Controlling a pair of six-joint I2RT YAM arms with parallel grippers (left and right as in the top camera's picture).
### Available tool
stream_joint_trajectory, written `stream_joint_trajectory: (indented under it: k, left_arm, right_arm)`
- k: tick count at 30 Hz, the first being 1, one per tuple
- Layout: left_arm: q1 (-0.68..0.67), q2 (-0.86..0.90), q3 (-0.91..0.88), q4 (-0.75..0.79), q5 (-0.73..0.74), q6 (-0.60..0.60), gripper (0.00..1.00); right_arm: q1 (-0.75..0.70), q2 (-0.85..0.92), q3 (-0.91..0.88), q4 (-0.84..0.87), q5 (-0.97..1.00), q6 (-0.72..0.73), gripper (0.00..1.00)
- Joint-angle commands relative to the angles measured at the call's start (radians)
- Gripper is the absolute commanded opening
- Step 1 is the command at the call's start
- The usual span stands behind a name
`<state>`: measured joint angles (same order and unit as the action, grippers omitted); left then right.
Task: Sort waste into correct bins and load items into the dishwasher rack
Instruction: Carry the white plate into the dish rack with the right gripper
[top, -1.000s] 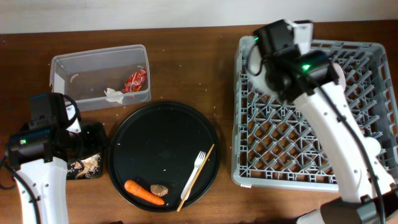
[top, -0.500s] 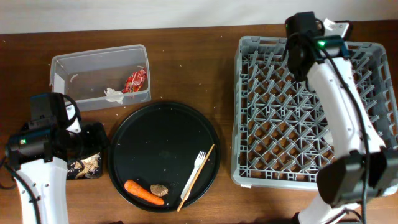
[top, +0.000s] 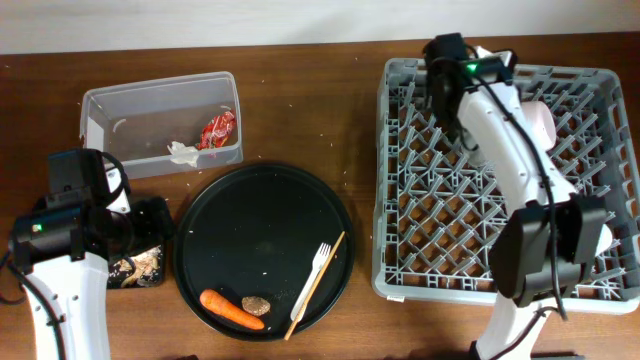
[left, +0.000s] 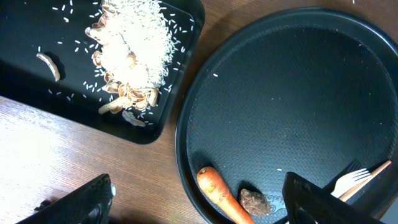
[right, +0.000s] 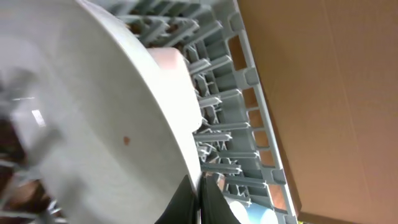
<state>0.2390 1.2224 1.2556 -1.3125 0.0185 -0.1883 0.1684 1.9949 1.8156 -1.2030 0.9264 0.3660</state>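
— Bench (top: 300, 120) unchanged on your left: carrot (top: 230, 310) and fork (top: 320, 258) wait on the tray (top: 260, 220), left jaws wide open nearby.
— And right?
— Your right arm (top: 500, 130) swung back over the rack (top: 440, 230); its jaws are closed on the rim of the plate (right: 93, 137) standing there. Plate looks loaded.

This looks like a robotics lab bench staged as a kitchen clearing station. A brown wooden table (top: 360, 120) stands against a plain pale wall (top: 200, 20), with a round black tray (top: 260, 220) at its middle. To the right of that tray a grey dishwasher rack (top: 383, 180) sits directly on the tabletop. Behind and to its left is a clear plastic tub (top: 100, 105), and just beside it on the left a shallow black tray (left: 18, 81) holds pale grains (left: 130, 43). A white left arm (top: 60, 290) stands to the left of the round tray, and a white right arm (top: 500, 140) reaches over the rack to its right.
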Motion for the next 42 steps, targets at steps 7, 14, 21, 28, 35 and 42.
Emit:
stream_joint_trajectory:
  k: [7,14,21,28,35,42]
  left_arm:
    - [0.006,-0.011,0.006,0.006,0.003,-0.002,0.87]
    - [0.006,-0.011,0.006,0.006,0.003,-0.002,0.87]
    - [0.006,-0.011,0.006,0.006,0.003,-0.002,0.87]
    - [0.006,-0.011,0.006,0.006,0.003,-0.002,0.87]
    - [0.006,-0.011,0.006,0.006,0.003,-0.002,0.87]
    - [0.006,-0.011,0.006,0.006,0.003,-0.002,0.87]
  right_arm:
    - [0.182,0.000,0.002,-0.029,-0.064,0.017,0.43]
    - [0.187,-0.097,0.003,-0.073,-0.139,0.078,0.44]
    - [0.004,-0.284,0.003,-0.066,-0.214,0.088,0.21]
    - [-0.377,-0.278,0.002,-0.055,-0.660,-0.056,0.10]
    - [-0.490,-0.132,0.002,-0.039,-1.078,-0.291,0.11]
    - [-0.443,-0.084,0.002,-0.047,-1.431,-0.546,0.12]
